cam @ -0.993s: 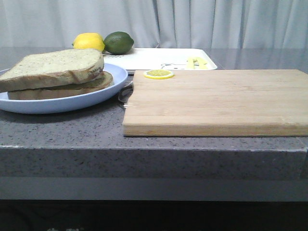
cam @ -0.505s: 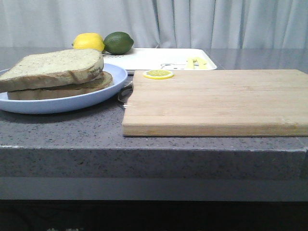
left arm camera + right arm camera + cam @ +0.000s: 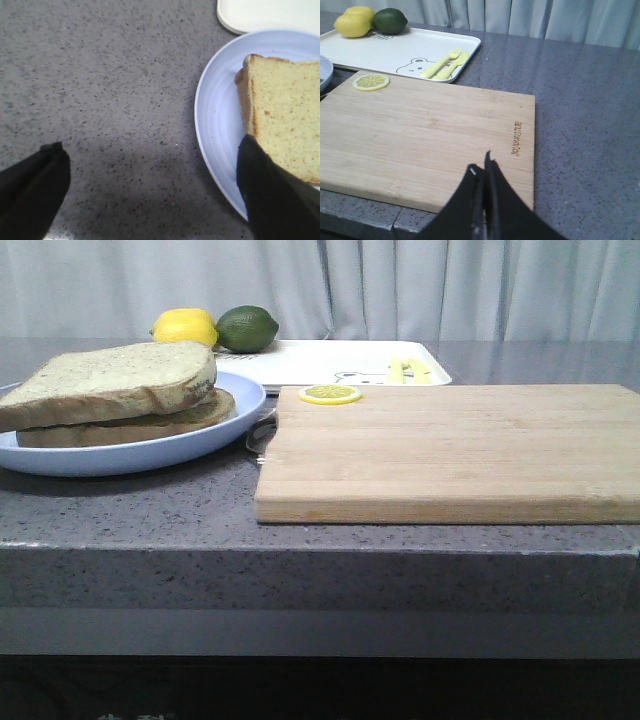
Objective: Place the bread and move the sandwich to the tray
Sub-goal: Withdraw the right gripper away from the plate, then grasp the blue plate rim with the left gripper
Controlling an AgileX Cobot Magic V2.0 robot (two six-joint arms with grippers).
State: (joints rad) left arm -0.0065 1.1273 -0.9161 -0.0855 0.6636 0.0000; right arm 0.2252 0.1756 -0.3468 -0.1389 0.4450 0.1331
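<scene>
On the counter in the front view, the bread point(image 3: 115, 380) tops the sandwich point(image 3: 130, 420) on the blue plate point(image 3: 135, 455), beside the cutting board point(image 3: 450, 450); the tray point(image 3: 340, 360) lies behind. From the left wrist, the left gripper point(image 3: 150, 187) is spread wide — one finger over the bread's edge. From the right wrist, the right gripper point(image 3: 484, 175) is pressed closed, empty, above the board.
</scene>
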